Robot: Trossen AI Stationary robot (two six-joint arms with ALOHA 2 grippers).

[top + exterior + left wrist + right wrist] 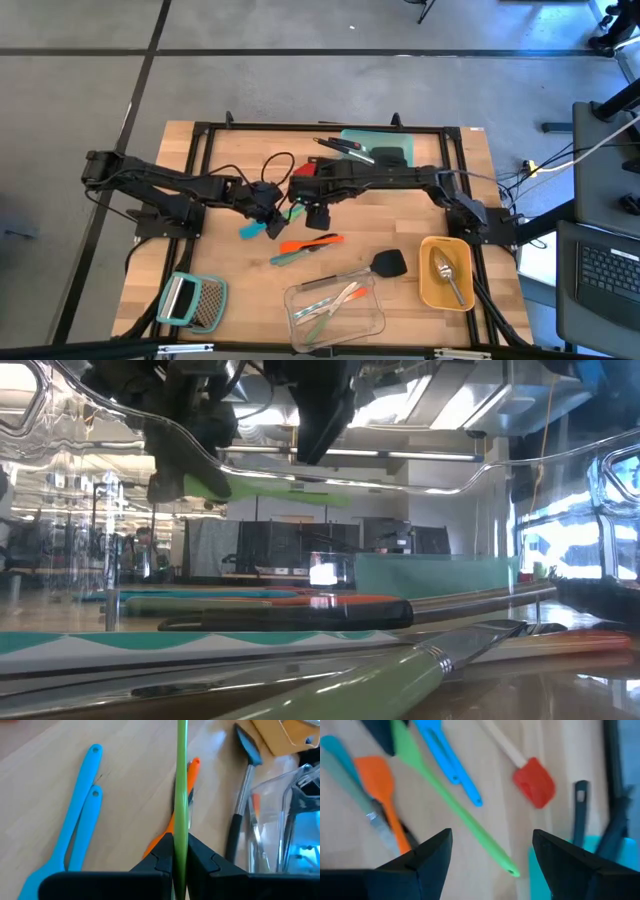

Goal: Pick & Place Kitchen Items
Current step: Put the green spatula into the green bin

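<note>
Above the table [420,225], the left hand [179,852] is clamped on the green spatula [181,795], while the right hand [492,851] hangs spread apart nearby.

Both arms reach in over the wooden table [420,215] toward its middle. The left gripper [272,210] is clamped tight on a thin green tool [180,780], held clear above the tabletop. The right gripper [318,212] hangs just beside it, fingers [427,851] spread wide and holding nothing.
</note>
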